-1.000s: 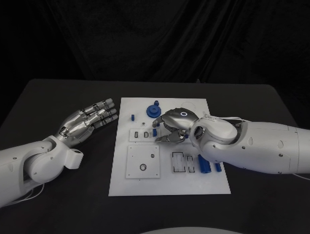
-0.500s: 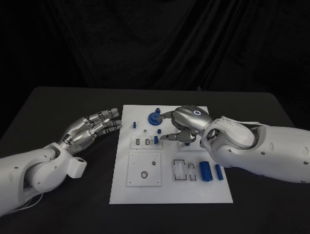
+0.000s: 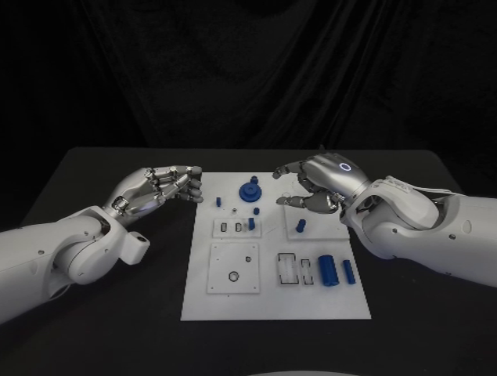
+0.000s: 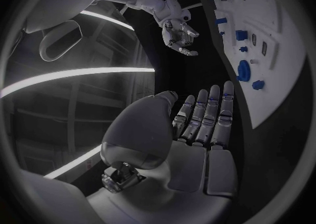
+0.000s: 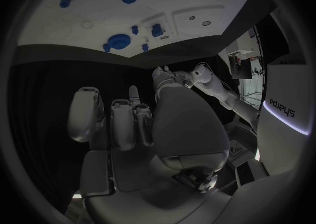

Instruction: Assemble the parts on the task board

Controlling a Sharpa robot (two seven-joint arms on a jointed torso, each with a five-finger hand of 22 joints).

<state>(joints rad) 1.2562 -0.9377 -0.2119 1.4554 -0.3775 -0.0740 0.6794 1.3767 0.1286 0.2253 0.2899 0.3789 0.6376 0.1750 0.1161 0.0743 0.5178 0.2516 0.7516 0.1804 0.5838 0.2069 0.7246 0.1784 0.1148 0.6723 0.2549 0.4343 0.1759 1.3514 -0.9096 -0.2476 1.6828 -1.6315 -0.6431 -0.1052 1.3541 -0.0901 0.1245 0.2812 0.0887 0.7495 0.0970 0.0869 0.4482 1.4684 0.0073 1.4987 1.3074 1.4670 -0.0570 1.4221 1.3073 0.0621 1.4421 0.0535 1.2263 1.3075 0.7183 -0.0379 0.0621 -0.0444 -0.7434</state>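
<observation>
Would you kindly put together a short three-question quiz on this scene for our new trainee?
1. True or false: the right hand holds a blue part.
2. Which hand hovers beside the task board, over the black table? A) left B) right
3. Fill in: the two blue cylinders lie near the board's ____ edge, seen from the robot.

Key: 1 false; 2 A, the left hand; 3 right.

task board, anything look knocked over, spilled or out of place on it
Nothing stands out. The task board lies flat and square on the table, blue parts rest on it, and both hands, left and right, hold nothing.
</observation>
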